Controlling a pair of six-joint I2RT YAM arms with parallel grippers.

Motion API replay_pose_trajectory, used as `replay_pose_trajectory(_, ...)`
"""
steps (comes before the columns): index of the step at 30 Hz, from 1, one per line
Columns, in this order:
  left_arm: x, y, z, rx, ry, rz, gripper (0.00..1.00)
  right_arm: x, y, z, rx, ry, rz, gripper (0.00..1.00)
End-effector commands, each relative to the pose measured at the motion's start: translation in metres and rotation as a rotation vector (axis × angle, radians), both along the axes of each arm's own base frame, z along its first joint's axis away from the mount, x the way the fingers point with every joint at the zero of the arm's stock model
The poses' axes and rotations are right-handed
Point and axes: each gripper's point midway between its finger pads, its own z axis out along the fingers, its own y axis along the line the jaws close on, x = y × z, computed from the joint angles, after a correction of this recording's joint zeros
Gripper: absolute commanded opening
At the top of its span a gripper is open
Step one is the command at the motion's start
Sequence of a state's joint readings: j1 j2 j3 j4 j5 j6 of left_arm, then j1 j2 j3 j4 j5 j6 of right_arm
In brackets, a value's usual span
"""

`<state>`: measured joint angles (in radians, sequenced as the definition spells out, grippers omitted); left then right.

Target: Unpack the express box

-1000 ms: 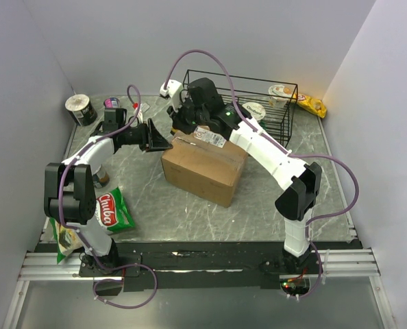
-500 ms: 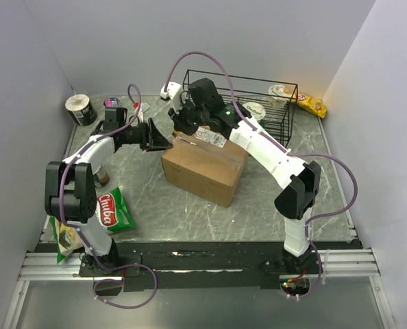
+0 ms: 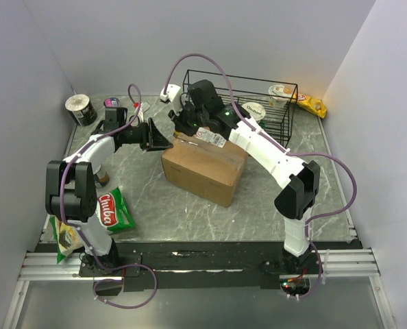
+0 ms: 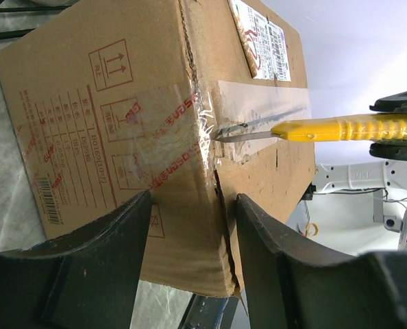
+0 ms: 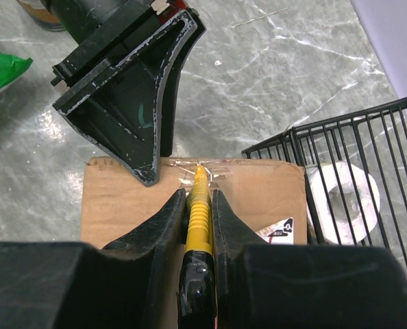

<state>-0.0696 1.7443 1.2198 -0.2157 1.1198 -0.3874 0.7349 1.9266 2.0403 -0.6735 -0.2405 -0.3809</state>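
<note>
The express box (image 3: pixel 203 168), a brown carton with a white label and a clear taped seam, sits mid-table. My left gripper (image 3: pixel 164 142) reaches its far-left corner. In the left wrist view the jaws (image 4: pixel 193 205) are part open astride that corner edge of the express box (image 4: pixel 121 103), one finger over the printed end face and one over the top. My right gripper (image 3: pixel 184 127) hovers over the same end, shut on a yellow utility knife (image 5: pixel 199 205). The knife's blade (image 4: pixel 234 133) touches the tape at the top edge.
A black wire basket (image 3: pixel 258 86) stands behind the box with a tape roll (image 5: pixel 342 199) and cups (image 3: pixel 255 110) inside. A yellow snack pack (image 3: pixel 313 105) lies back right. A green Chuba bag (image 3: pixel 112 209) lies front left and a round tin (image 3: pixel 80 108) back left.
The right arm with the knife has shifted very slightly toward the box's left end. The left gripper and the box have stayed put.
</note>
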Motion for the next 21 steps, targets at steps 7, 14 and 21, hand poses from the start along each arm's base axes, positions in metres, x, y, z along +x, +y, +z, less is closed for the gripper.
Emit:
replay_pose_trajectory(7, 0.014, 0.007, -0.023, 0.086, 0.027, 0.074, 0.56, 0.008, -0.021, 0.014, -0.013, -0.040, -0.054, 0.00)
replay_pose_trajectory(14, 0.017, 0.008, -0.028, 0.095, 0.045, 0.088, 0.53, 0.000, -0.032, 0.014, -0.018, -0.030, -0.077, 0.00)
replay_pose_trajectory(21, 0.020, 0.009, -0.034, 0.104, 0.063, 0.100, 0.50, -0.007, -0.047, 0.008, -0.045, -0.023, -0.115, 0.00)
